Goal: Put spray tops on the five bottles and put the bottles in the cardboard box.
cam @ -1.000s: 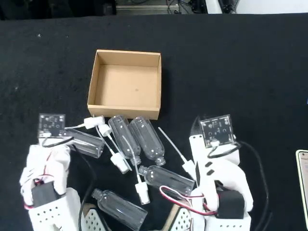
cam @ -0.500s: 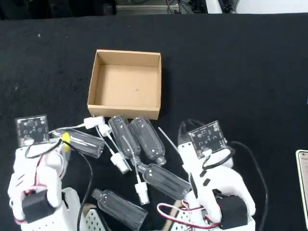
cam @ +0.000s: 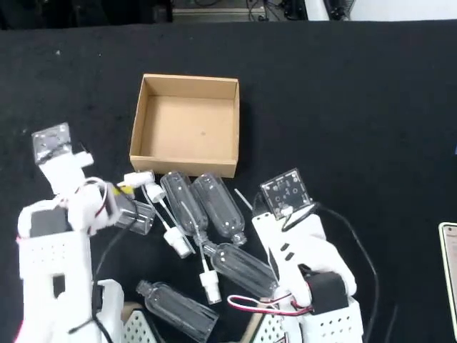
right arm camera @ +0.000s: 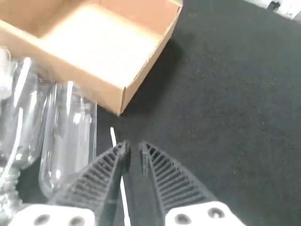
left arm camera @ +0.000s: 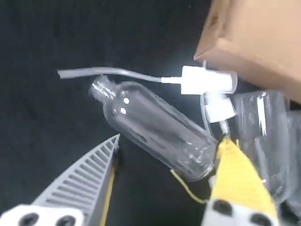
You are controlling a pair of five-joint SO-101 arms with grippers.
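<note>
Left arm has swung away from the near edge since half a second ago, and its camera board now sits out beside the box's left side. Right arm slid a little toward the bottles. Box and bottles haven't shifted. Left gripper (left arm camera: 169,141) is wide open, straddling the base end of the leftmost bottle (left arm camera: 155,127), which lies flat with no cap. The yellow finger (left arm camera: 235,174) is at or just beside the base and the grey finger (left arm camera: 89,181) is apart from it, so there's no clamp. A spray top (left arm camera: 209,80) lies just beyond that bottle, near a corner of the cardboard box (left arm camera: 254,42), with its tube running past the bottle's neck. Right gripper (right arm camera: 134,149): jaws nearly together with a thin slit, nothing in it; a thin white tube (right arm camera: 113,136) passes under one finger. The second bottle (cam: 183,202) and third bottle (cam: 220,206) lie side by side just in front of the box. The fourth bottle (cam: 243,266) and fifth bottle (cam: 178,309) lie nearer the arm bases. All are capless, on the cloth outside the box. Several loose spray tops (cam: 171,236) (cam: 211,282) lie among them. The surface is a black cloth table (cam: 357,107). Cables (cam: 260,8) run in the strip behind its far edge, and a pale object (cam: 449,250) pokes in at the right edge.
</note>
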